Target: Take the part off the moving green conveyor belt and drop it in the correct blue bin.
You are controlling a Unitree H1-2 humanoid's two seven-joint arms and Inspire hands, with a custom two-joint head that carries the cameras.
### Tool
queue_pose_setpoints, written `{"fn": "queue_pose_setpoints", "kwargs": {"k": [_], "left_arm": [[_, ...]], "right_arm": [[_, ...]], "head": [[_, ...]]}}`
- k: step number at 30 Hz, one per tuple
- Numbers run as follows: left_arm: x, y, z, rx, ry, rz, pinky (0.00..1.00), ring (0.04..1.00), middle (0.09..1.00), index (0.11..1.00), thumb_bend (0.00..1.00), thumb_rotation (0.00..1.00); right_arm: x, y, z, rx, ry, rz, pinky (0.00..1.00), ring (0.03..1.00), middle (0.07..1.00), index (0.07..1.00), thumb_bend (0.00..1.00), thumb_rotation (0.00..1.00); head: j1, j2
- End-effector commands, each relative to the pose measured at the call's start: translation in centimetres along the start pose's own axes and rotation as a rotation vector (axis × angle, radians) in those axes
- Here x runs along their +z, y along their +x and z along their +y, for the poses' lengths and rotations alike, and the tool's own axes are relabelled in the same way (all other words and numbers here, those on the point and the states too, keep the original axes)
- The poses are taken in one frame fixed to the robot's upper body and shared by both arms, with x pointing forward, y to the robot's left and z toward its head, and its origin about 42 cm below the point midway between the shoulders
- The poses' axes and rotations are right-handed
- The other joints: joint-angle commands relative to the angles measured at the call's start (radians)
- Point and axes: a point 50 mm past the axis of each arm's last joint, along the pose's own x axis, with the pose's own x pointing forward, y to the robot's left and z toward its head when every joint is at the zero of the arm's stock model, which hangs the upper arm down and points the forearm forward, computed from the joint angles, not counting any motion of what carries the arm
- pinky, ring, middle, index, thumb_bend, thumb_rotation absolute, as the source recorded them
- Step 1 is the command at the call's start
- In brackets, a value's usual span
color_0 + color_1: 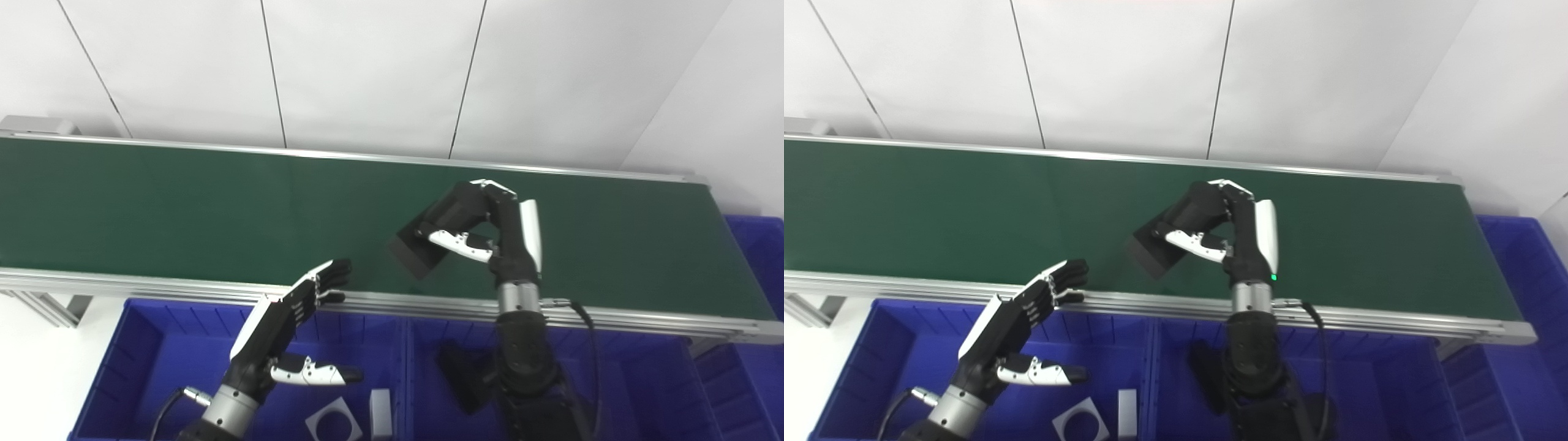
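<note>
Right robot hand [484, 229] grips unmarked black part [416, 251] above green conveyor belt [184, 208].

Right arm: rising near-vertical from the bottom edge, wrist straight.
Right hand [490, 229]: fingers [456, 205] curled over and thumb [459, 243] pressed in from below, clamped on a black block [411, 251]; block tilted, probably just lifted clear.
Left arm: entering from the lower left, slanting up and rightward.
Left hand [1026, 324]: holding nothing, fingers [1059, 282] extended together with tips slightly bent, thumb [1047, 374] splayed wide to the right.
</note>
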Motion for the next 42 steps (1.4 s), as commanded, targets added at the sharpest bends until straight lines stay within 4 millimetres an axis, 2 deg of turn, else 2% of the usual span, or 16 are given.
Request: {"fn": "queue_pose_setpoints", "kwargs": {"k": [1,4,7,13,16,20,26,28,32,34,36,42], "left_arm": [[1.5,0.8,0.0,-0.010,0.025,-0.059,0.79,0.871,0.890,0.868,0.81,0.26],[1.7,0.7,-0.1,-0.008,0.029,-0.057,0.80,0.872,0.886,0.865,0.81,0.25],[2.0,0.5,-0.3,-0.006,0.030,-0.052,0.79,0.869,0.883,0.864,0.81,0.24],[2.1,0.4,-0.7,-0.011,0.023,-0.041,0.80,0.871,0.886,0.860,0.82,0.22],[2.2,0.3,-0.9,-0.012,0.018,-0.032,0.81,0.878,0.893,0.864,0.82,0.22],[1.9,0.4,-0.9,-0.033,0.065,-0.028,0.81,0.878,0.889,0.870,0.82,0.25],[1.9,0.4,-1.0,-0.036,0.066,-0.022,0.82,0.886,0.895,0.868,0.81,0.21],[1.9,0.4,-1.0,-0.033,0.066,-0.024,0.82,0.885,0.895,0.868,0.81,0.22],[1.8,0.4,-1.0,-0.030,0.068,-0.026,0.82,0.880,0.890,0.864,0.82,0.23],[1.8,0.4,-1.0,-0.033,0.066,-0.025,0.83,0.885,0.895,0.868,0.81,0.23],[1.8,0.4,-0.9,-0.036,0.059,-0.024,0.83,0.889,0.898,0.871,0.81,0.23],[1.9,0.3,-0.8,-0.034,0.061,-0.023,0.83,0.887,0.898,0.872,0.81,0.22]], "right_arm": [[1.3,-0.1,-1.3,0.001,-0.006,-0.047,0.36,0.432,0.536,0.471,0.51,0.00],[0.9,-1.4,-2.5,0.005,-0.043,-0.056,0.33,0.418,0.518,0.488,0.51,0.00],[0.4,-3.0,-3.6,0.020,-0.093,-0.034,0.36,0.436,0.531,0.473,0.51,0.00],[-0.6,-5.4,-5.7,0.070,-0.173,0.006,0.37,0.440,0.528,0.475,0.51,0.00],[-0.9,-6.3,-6.4,0.091,-0.239,0.026,0.30,0.406,0.508,0.497,0.51,0.00],[-2.1,-7.3,-7.3,0.159,-0.390,0.125,0.28,0.394,0.492,0.506,0.52,0.00],[-3.6,-7.2,-6.7,0.251,-0.484,0.257,0.22,0.367,0.460,0.514,0.51,0.00],[-4.0,-7.1,-6.4,0.281,-0.511,0.294,0.21,0.394,0.493,0.493,0.51,0.00],[-4.7,-6.7,-5.9,0.333,-0.573,0.343,0.22,0.401,0.506,0.486,0.52,0.00],[-5.2,-6.3,-5.4,0.376,-0.634,0.374,0.27,0.368,0.471,0.544,0.51,0.00],[-5.6,-6.0,-4.9,0.410,-0.678,0.385,0.31,0.367,0.473,0.560,0.51,0.00],[-6.0,-6.0,-4.2,0.523,-0.773,0.431,0.33,0.379,0.471,0.542,0.51,0.00]], "head": [[0.005,0.006],[0.016,0.009],[0.041,0.011],[0.068,0.011],[0.078,0.008],[0.089,0.003],[0.086,-0.003],[0.086,-0.002],[0.071,-0.007],[0.068,-0.007],[0.066,-0.006],[0.056,-0.003]]}}
